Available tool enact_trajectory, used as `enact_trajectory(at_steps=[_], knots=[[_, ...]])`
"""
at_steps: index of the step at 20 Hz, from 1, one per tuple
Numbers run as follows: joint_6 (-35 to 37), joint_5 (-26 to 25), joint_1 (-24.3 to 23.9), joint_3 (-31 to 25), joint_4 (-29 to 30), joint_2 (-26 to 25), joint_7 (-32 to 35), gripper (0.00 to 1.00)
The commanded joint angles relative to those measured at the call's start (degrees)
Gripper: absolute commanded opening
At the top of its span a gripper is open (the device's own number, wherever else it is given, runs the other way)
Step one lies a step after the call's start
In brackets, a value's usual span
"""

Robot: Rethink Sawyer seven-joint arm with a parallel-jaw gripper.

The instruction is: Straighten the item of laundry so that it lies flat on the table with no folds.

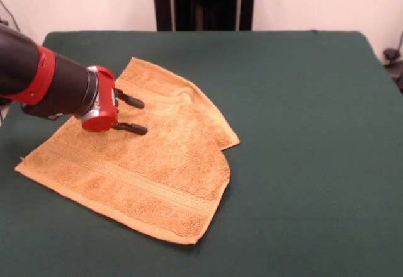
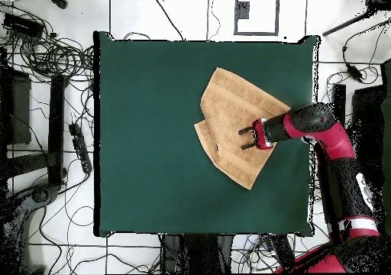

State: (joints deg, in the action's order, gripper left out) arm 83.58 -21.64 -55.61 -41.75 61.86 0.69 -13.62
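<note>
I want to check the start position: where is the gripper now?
In the front view the gripper is at the picture's left, open, over the towel; in the overhead view it is right of centre above the table.

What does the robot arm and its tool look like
The arm is a thick black cylinder with a red ring. A silver band joins it to a red head, and the tool is two short black prongs. From overhead, red and black segments alternate.

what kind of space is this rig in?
Probably a robotics lab: a green-covered table on a tiled floor, loose cables strewn around it, and a red arm's pincer over a towel.
</note>
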Motion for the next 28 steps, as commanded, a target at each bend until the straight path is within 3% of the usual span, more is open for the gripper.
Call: enact_trajectory(at_steps=[1, 11, 16, 20, 28], knots=[[-36.3, 4.1, 4.5, 12.4, 11.6, 9.8, 59.8, 1.00], [-38.8, 10.5, 5.6, 15.4, 12.8, 10.4, 55.9, 1.00], [-42.5, 9.0, 4.9, 14.7, 13.2, 9.8, 55.8, 1.00], [-44.1, 7.6, 6.2, 16.5, 13.3, 11.2, 59.5, 1.00], [-38.9, 11.9, 4.5, 17.5, 10.5, 13.2, 59.5, 1.00]])
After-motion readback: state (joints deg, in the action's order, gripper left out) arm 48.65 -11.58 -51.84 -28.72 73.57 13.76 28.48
